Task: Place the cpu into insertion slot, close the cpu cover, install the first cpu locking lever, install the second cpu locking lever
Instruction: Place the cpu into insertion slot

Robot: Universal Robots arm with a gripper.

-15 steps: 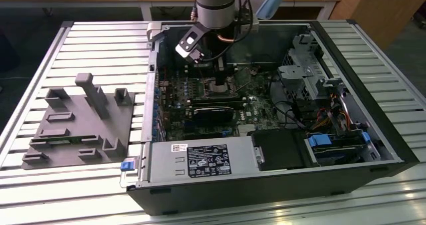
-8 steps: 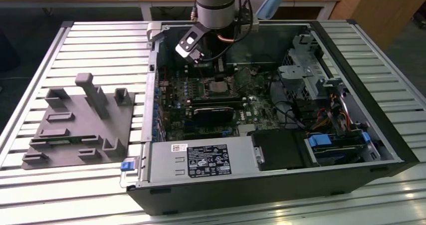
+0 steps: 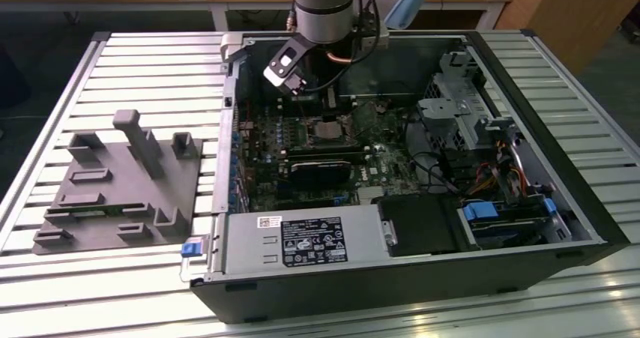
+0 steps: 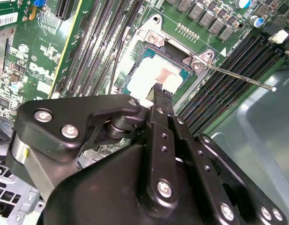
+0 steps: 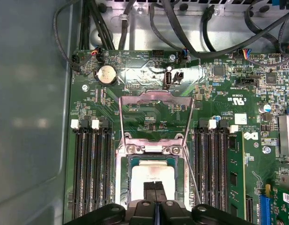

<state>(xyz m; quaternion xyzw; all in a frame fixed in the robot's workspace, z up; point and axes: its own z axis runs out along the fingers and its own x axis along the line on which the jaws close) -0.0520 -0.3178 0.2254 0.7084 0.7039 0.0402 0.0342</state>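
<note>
On the slatted worktop point(image 3: 150, 61) we judge one step done: the cpu point(image 5: 153, 171) sits in the insertion slot point(image 5: 121, 183), fingers point(image 5: 150, 192) closed together on it, empty, with the cpu cover point(image 5: 156, 97) open and the locking lever point(image 4: 238, 77) unlatched.

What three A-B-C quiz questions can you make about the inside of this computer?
1. Where is the cpu?
A on the grey tray
B in the slot
C on the table

2. What colour is the board?
A green
B red
C white

3. How is the cover?
A shut flat
B taken away
C lifted open

Answers:
1 B, because its silvery top lies inside the slot's metal rim.
2 A, because green shows between all the parts.
3 C, because the frame stands up beside the slot and leaves the cpu bare.
</note>
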